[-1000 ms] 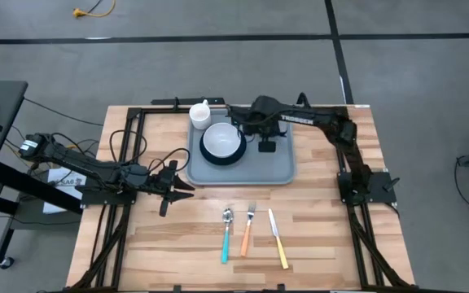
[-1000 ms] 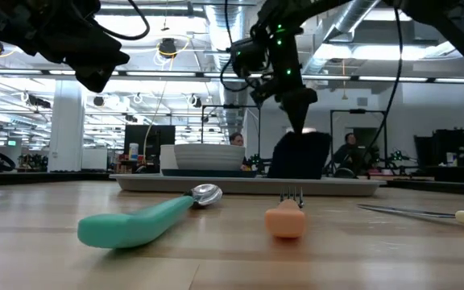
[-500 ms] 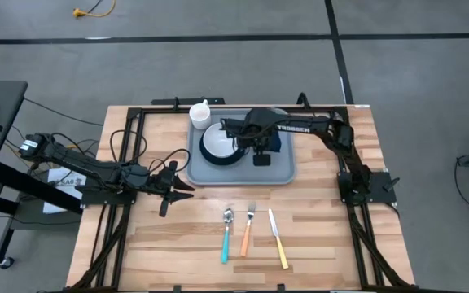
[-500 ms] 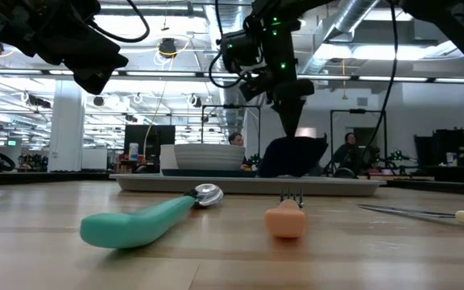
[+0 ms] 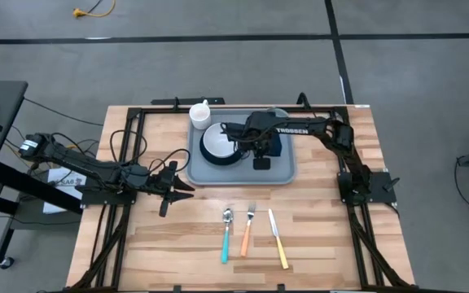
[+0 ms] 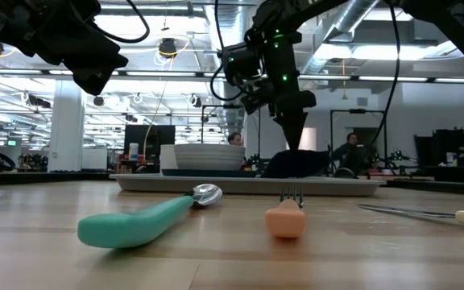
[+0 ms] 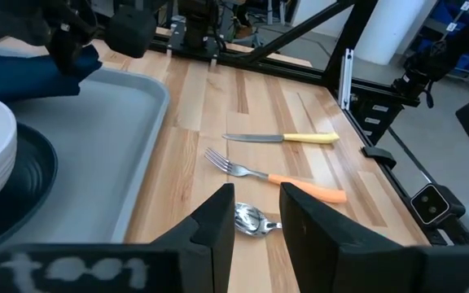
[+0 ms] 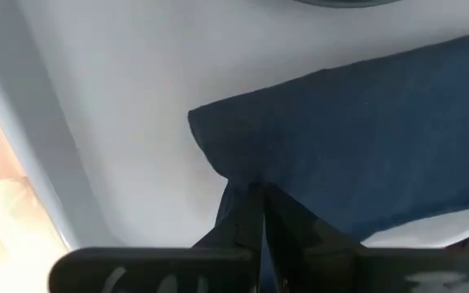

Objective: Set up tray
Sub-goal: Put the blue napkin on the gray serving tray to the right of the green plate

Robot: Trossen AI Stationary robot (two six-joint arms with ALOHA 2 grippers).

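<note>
The grey-blue tray (image 5: 279,169) lies at the table's far middle. On it are a white bowl (image 5: 221,142) on a dark plate and a dark navy folded napkin (image 5: 274,145) to the bowl's right. My right gripper (image 5: 258,151) points down over the tray, shut on the napkin (image 8: 365,146). In the low view the napkin (image 6: 298,165) is a low mound on the tray under the fingers. My left gripper (image 5: 187,188) hovers left of the tray, open (image 7: 257,218), with nothing between its fingers. My right gripper pinches the napkin between its two fingers at an edge close to one corner (image 8: 243,181), where the cloth bunches up. The fingers come from above, pointing down. The rest of the napkin lies slack on the tray floor (image 8: 120,122).
A white cup (image 5: 199,114) stands at the tray's far left corner. A teal spoon (image 5: 226,234), an orange fork (image 5: 247,231) and a yellow knife (image 5: 278,239) lie side by side on the wood near the front edge. Black frame rails run along the table's sides.
My right gripper has gone down and toward the table's front edge, still shut on the napkin. The napkin, which hung upright below the fingers, has sunk onto the tray and spread out into a low mound.
</note>
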